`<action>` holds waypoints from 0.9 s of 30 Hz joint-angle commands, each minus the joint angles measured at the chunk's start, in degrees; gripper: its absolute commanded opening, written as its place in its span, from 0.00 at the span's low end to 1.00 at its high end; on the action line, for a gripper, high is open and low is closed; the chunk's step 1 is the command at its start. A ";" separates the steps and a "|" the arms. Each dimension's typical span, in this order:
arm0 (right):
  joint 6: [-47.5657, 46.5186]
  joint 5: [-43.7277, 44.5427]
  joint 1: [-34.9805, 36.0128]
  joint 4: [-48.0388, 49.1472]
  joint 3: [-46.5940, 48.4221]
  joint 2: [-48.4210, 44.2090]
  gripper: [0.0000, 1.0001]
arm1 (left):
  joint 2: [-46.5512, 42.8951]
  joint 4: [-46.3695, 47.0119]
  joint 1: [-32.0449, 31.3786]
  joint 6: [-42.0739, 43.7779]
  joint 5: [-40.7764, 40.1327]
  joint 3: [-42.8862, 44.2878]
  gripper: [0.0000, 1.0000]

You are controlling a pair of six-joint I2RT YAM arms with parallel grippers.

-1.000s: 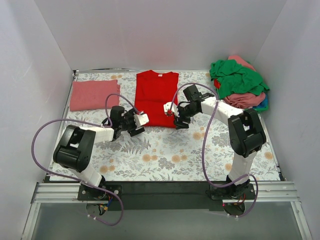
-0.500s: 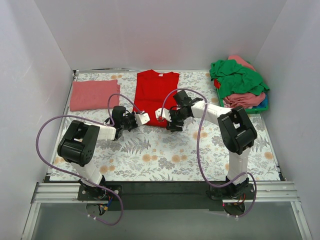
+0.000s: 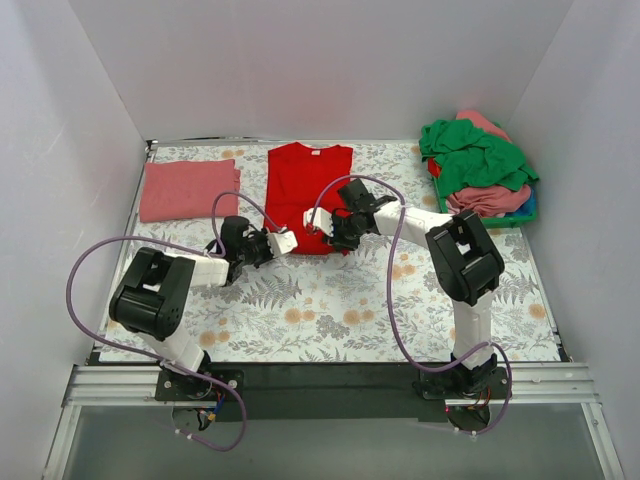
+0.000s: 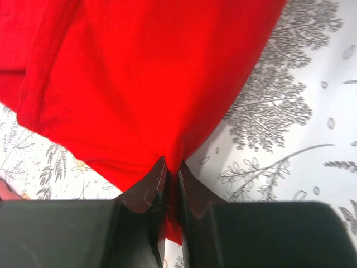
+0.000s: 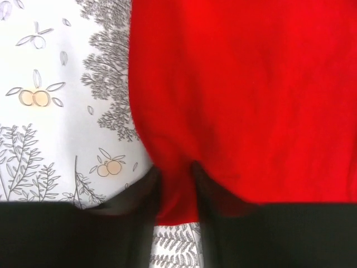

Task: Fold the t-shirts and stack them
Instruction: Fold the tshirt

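A bright red t-shirt [image 3: 310, 185] lies flat at the back centre of the floral tablecloth [image 3: 340, 300], collar away from me. My left gripper [image 3: 288, 242] is at its near left corner. In the left wrist view this gripper [image 4: 172, 167] is shut on the hem of the red t-shirt [image 4: 145, 84]. My right gripper [image 3: 328, 236] is at the near hem, just right of the left one. In its own view the right gripper [image 5: 177, 181] has a bunched fold of the red t-shirt [image 5: 251, 84] pinched between its fingers.
A folded salmon-pink t-shirt [image 3: 188, 188] lies at the back left. A loose pile of t-shirts [image 3: 480, 165], green on top with pink, red and blue under it, sits at the back right. White walls close in the back and both sides.
Both grippers came in from open beside the shirt's near corners and closed on its near hem. The right arm moved left; the hem is now slightly gathered.
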 commanded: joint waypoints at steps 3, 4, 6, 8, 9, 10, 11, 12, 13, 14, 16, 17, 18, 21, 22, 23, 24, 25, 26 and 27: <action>2.45 3.42 -0.02 -1.78 -1.29 1.75 0.14 | -5.01 -4.88 -0.56 1.14 3.81 -1.76 0.00; 2.02 2.03 -0.02 -2.92 -1.64 1.22 0.02 | -5.72 -6.10 -0.91 1.14 3.81 -2.02 0.00; 0.53 0.09 -0.02 -4.24 -3.92 -1.32 0.01 | -7.39 -7.95 -2.23 0.44 3.90 -2.46 0.00; -2.97 -3.08 0.07 -7.84 -6.63 -3.61 0.01 | -10.37 -12.42 -4.33 0.00 4.42 -2.73 0.00; -4.21 -4.13 0.07 -9.94 -7.43 -5.97 0.01 | -11.51 -14.18 -5.39 -0.70 4.60 -2.90 0.00; -5.36 -6.14 0.07 -11.79 -8.49 -7.30 0.01 | -13.96 -18.20 -7.49 -1.06 5.12 -3.08 0.00; -7.37 -7.21 0.07 -15.03 -9.54 -8.71 0.01 | -14.94 -20.50 -8.81 -1.76 5.21 -2.73 0.00; -8.35 -8.17 0.07 -16.71 -12.34 -11.50 0.01 | -15.91 -22.44 -10.48 -3.42 5.30 -2.47 0.00; -9.66 -10.27 0.15 -18.30 -13.76 -12.92 0.01 | -17.57 -28.03 -13.46 -4.30 6.00 -2.38 0.00; -11.50 -10.99 0.33 -21.18 -15.34 -14.50 0.01 | -18.72 -29.91 -15.05 -5.44 6.09 -2.38 0.00; -13.71 -12.83 0.68 -24.10 -20.70 -19.78 0.01 | -20.92 -33.68 -18.65 -8.86 6.36 -3.08 0.00; -14.59 -13.62 0.68 -25.59 -22.45 -21.53 0.01 | -23.98 -34.58 -19.63 -9.93 7.49 -3.34 0.00; -15.99 -14.42 0.77 -28.04 -23.95 -25.12 0.01 | -25.31 -35.63 -20.68 -10.81 7.76 -3.60 0.00; -17.76 -17.32 1.03 -32.62 -28.00 -31.10 0.01 | -31.01 -39.24 -24.90 -15.02 8.64 -3.52 0.00; -17.76 -17.76 1.03 -33.16 -28.88 -32.26 0.01 | -32.26 -40.20 -25.70 -15.90 8.99 -3.35 0.00; -17.67 -17.76 1.03 -33.60 -29.06 -33.23 0.01 | -33.49 -40.30 -26.57 -16.78 9.26 -3.43 0.00; -17.15 -17.59 0.95 -33.61 -28.98 -34.81 0.01 | -35.67 -40.30 -26.67 -16.70 9.17 -3.52 0.00; -15.67 -16.72 1.03 -33.61 -28.11 -35.26 0.01 | -36.39 -40.13 -26.67 -16.36 8.82 -3.52 0.00; -14.69 -16.01 1.03 -33.52 -27.05 -35.52 0.01 | -37.09 -39.52 -26.67 -15.48 8.04 -3.61 0.00; -13.64 -15.31 0.95 -33.43 -26.08 -35.27 0.01 | -37.45 -38.81 -26.67 -14.78 6.11 -3.61 0.00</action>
